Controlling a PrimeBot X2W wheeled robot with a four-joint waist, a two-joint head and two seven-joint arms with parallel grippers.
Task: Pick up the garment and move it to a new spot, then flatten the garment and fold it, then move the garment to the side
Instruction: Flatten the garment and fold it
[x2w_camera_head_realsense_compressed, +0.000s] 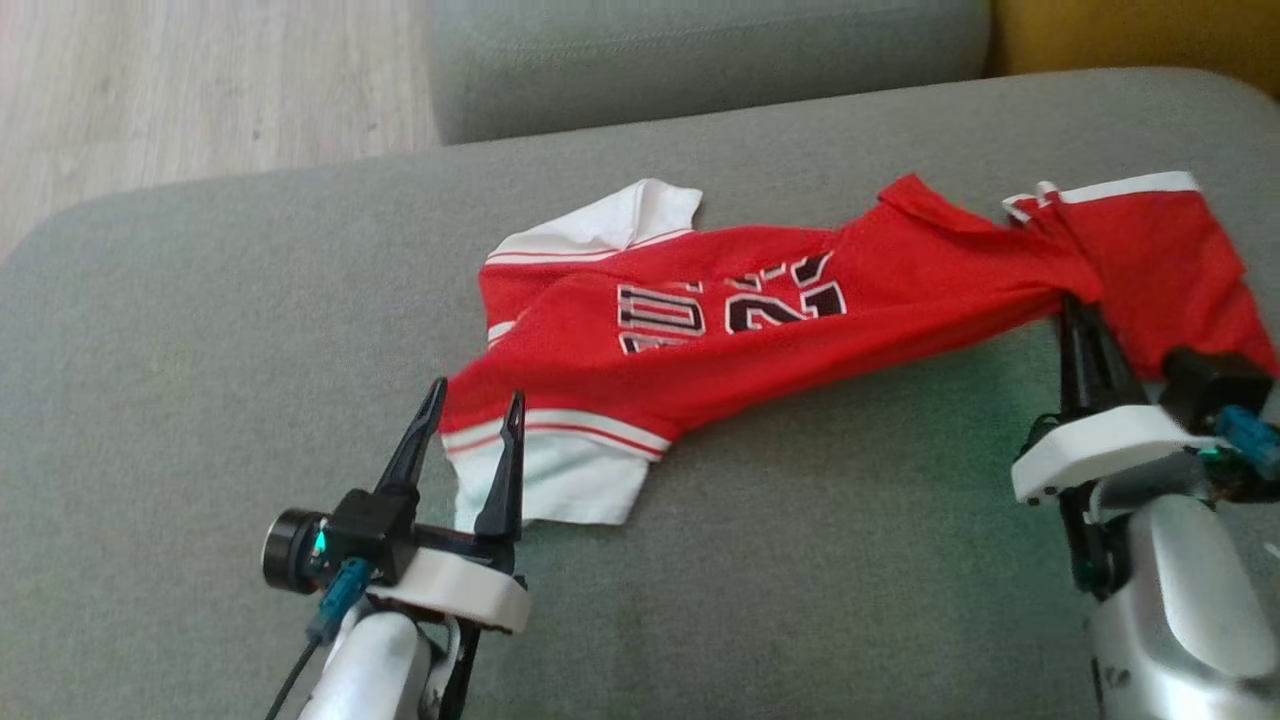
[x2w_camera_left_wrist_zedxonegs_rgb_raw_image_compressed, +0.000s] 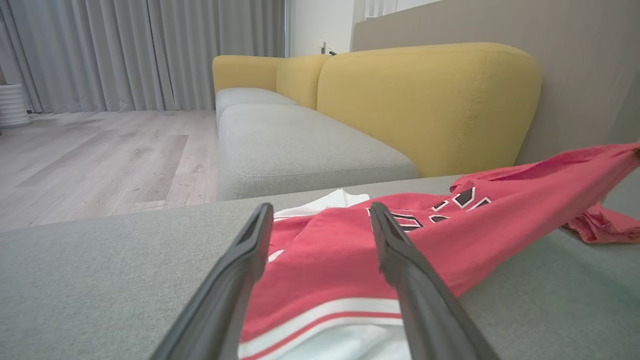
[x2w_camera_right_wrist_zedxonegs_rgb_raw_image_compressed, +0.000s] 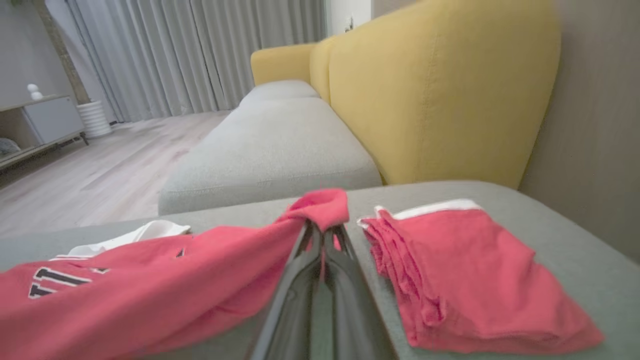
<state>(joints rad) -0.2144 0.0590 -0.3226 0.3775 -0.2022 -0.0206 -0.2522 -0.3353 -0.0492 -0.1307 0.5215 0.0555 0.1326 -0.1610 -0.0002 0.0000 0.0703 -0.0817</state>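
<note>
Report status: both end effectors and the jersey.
Left end effector open over striped end of jersey. Right end effector shut on jersey, fabric bunched. Folded red cloth lies beside the grip.

We see a red jersey (x2w_camera_head_realsense_compressed: 700, 330), white-trimmed, black lettering, stretched across the grey cushion (x2w_camera_head_realsense_compressed: 200, 350), right end raised.

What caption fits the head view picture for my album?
The right end effector grips the red jersey on a grey sofa; left end effector open at its white edge.
</note>
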